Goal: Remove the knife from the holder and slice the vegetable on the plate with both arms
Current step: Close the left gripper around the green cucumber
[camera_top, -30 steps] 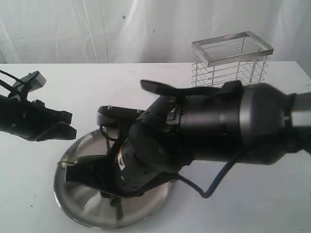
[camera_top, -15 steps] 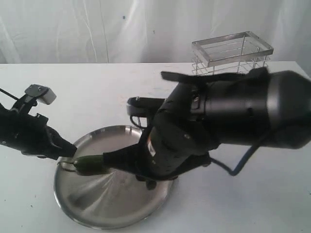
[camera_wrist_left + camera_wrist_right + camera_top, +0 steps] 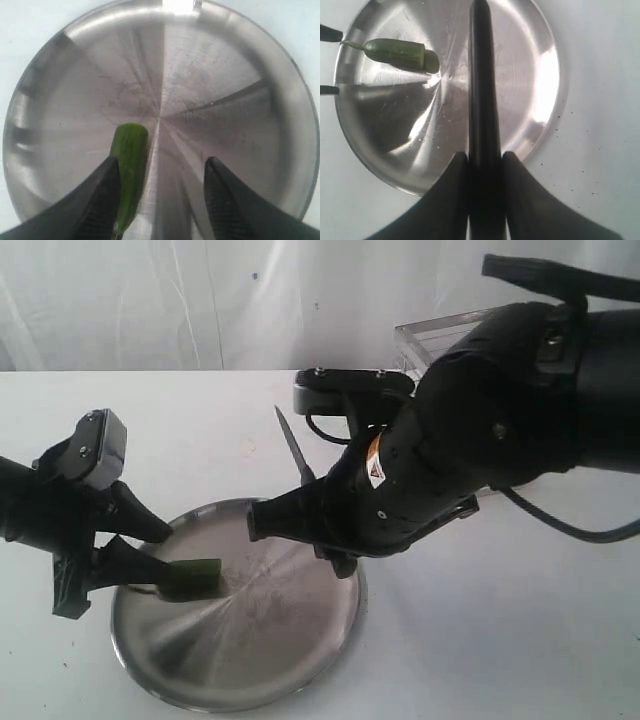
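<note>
The vegetable lies on the plate close to its left rim, thin stem toward the rim and flat pale cut end toward the plate's middle. The left gripper reaches in over that rim with its jaws spread wide. One finger is near the vegetable's stem end and the other stands well apart from it, so nothing is clamped. The knife is pinched by its black handle in the right gripper. Its dark blade is lifted over the plate's far rim, tip up, apart from the vegetable. The plate sits near the front left of the white table. The holder stands at the table's back right corner, mostly hidden behind the right arm.
</note>
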`<state>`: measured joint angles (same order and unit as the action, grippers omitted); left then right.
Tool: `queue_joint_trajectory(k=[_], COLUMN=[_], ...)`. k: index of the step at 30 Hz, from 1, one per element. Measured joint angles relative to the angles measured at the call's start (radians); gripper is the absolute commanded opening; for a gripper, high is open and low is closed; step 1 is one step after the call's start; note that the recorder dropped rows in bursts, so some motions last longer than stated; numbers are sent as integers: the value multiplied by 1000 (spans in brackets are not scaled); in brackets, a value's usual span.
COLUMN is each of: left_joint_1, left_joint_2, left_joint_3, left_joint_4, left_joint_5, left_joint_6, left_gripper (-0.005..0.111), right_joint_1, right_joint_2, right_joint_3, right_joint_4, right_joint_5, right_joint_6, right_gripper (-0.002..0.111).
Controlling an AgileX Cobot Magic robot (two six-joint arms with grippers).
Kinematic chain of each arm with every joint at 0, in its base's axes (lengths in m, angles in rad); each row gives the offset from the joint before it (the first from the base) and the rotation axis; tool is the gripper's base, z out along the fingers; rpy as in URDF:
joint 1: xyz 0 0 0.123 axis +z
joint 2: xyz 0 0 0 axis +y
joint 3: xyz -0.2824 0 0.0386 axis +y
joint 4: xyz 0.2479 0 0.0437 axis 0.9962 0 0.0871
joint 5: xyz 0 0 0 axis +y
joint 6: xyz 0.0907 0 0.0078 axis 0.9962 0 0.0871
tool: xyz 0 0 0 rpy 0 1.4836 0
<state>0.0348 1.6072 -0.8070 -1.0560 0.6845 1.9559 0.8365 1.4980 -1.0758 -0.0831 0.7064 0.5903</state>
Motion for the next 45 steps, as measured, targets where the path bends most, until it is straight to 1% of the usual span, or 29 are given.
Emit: queue_joint_trajectory(k=[3, 9, 12, 15, 19, 28, 30, 35, 41, 45], left_joint_1=[-5, -31, -31, -31, -33, -33, -33, -54, -61, -61], left_joint_2=[32, 99, 116, 147, 188, 231, 240, 258, 258, 258], left_joint_3=[-1, -1, -14, -32, -52, -66, -66, -64, -64, -64], left_joint_4=[-73, -74, -74, -74, -74, -74, -74, -36, -27, -93], left_joint_5=[22, -81, -100, -103, -103, -103, -105, -128, -132, -123], left_joint_6=[2, 2, 2, 2, 2, 2, 2, 2, 2, 2], left_gripper=[57, 57, 57, 57, 57, 56, 52, 35, 22, 2], right_joint_1=[-2, -57, -92, -114, -118, -122, -122, -122, -122, -122], right_joint_2=[0, 0, 0, 0, 0, 0, 0, 0, 0, 0], right_joint_3=[0, 0, 0, 0, 0, 0, 0, 0, 0, 0], right_joint_4=[0, 16, 83, 191, 283, 317, 317, 317, 319, 319], right_joint_5=[2, 1, 14, 16, 12, 12, 12, -10, -21, -27], right_joint_6=[-19, -46, -123, -202, -269, -286, -286, -286, -286, -286], right_gripper=[0, 0, 0, 0, 0, 0, 0, 0, 0, 0])
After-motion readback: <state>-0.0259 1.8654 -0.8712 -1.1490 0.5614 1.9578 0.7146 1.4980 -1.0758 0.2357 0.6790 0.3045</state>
